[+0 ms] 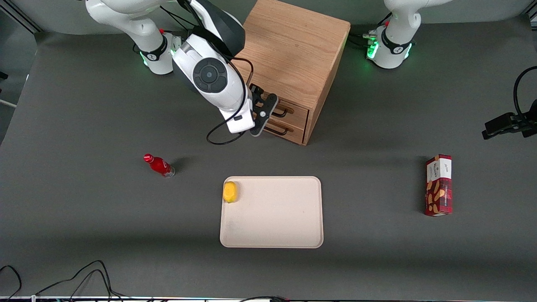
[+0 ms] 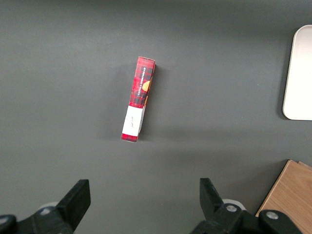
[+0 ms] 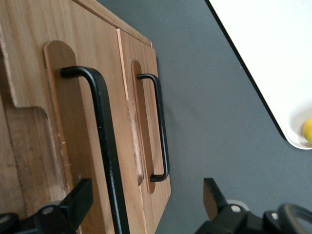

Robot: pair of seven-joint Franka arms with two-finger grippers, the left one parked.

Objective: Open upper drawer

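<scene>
The light oak cabinet (image 1: 293, 54) stands at the back of the table, its two drawers facing the front camera. The upper drawer (image 1: 295, 110) (image 3: 87, 58) looks closed, its front level with the lower drawer (image 1: 293, 131) (image 3: 146, 87). My gripper (image 1: 268, 114) (image 3: 145, 195) is open right in front of the upper drawer. The upper drawer's black bar handle (image 1: 282, 112) (image 3: 105, 146) runs between the two fingers, much closer to one finger (image 3: 73, 204) than to its partner. The lower drawer's handle (image 3: 161, 131) also shows between the fingers.
A beige tray (image 1: 272, 241) (image 3: 263, 58) lies nearer the front camera, with a yellow fruit (image 1: 230, 192) (image 3: 307, 130) in one corner. A red bottle (image 1: 159, 165) lies toward the working arm's end. A red snack box (image 1: 439, 185) (image 2: 138, 99) lies toward the parked arm's end.
</scene>
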